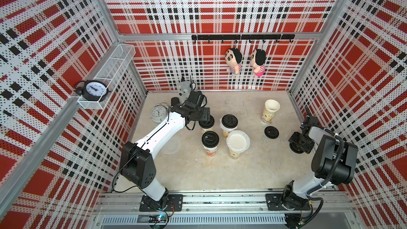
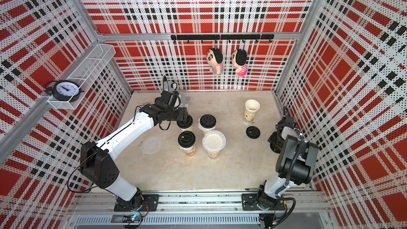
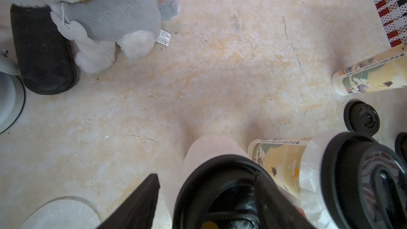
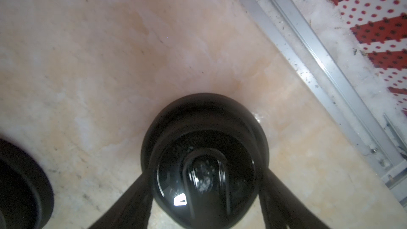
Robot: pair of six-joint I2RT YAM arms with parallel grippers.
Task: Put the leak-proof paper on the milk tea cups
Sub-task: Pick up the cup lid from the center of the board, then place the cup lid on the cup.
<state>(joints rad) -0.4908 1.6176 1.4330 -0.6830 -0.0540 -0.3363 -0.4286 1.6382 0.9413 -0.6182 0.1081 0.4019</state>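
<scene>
A sheet of leak-proof paper (image 1: 238, 142) is lying flat over the mouth of the near-right cup in the cluster of four milk tea cups (image 1: 233, 154) at mid-table. The other three are wearing black lids (image 1: 210, 138), with whitish rims peeking out beneath. A fifth, open cup (image 1: 271, 109) is standing apart at the far right, with a loose lid (image 1: 271, 132) lying just near of it. A spare sheet (image 2: 150, 145) is resting on the table (image 2: 198, 172) left of the cluster.

The left gripper (image 3: 208, 179) is hanging over the far-left lidded cup. Only the left wrist view is showing its jaws: they are apart, straddling the lid, one finger clear of the rim.

The right gripper (image 4: 203, 170) is sitting low at the right edge. The top views are hiding its fingers; the right wrist view is showing them against both sides of a second lid (image 4: 204, 111) flat on the table. Whether they are clamping it I cannot tell.
</scene>
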